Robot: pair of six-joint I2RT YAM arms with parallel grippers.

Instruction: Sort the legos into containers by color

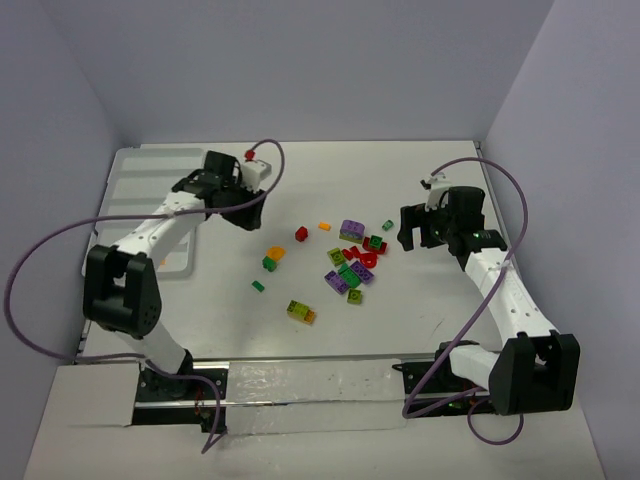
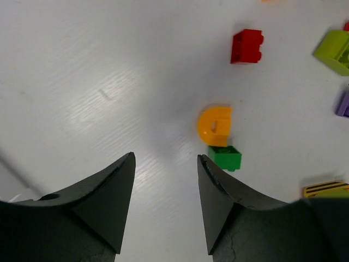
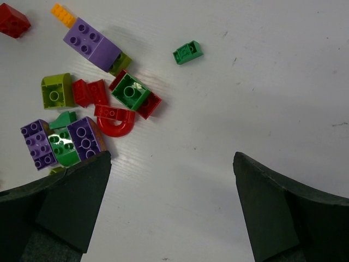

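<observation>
The legos [image 1: 350,262] lie loose in the middle of the table, most of them in a cluster right of centre. My left gripper [image 1: 252,216] is open and empty, hovering left of an orange arch [image 2: 214,124] that touches a dark green brick [image 2: 224,157]; a red brick [image 2: 246,46] lies farther off. My right gripper [image 1: 412,236] is open and empty just right of the cluster. In its wrist view the gripper [image 3: 172,158] is over bare table, with a red arch [image 3: 116,121], a purple brick [image 3: 91,43] and a small green brick [image 3: 187,52] ahead. The white tray of containers [image 1: 135,170] lies at the far left.
A lime and orange pair of bricks [image 1: 300,311] and a tiny green brick [image 1: 258,286] lie nearer the front. Purple cables loop from both arms. Grey walls close off the back and sides. A small orange piece [image 1: 163,262] shows in the tray.
</observation>
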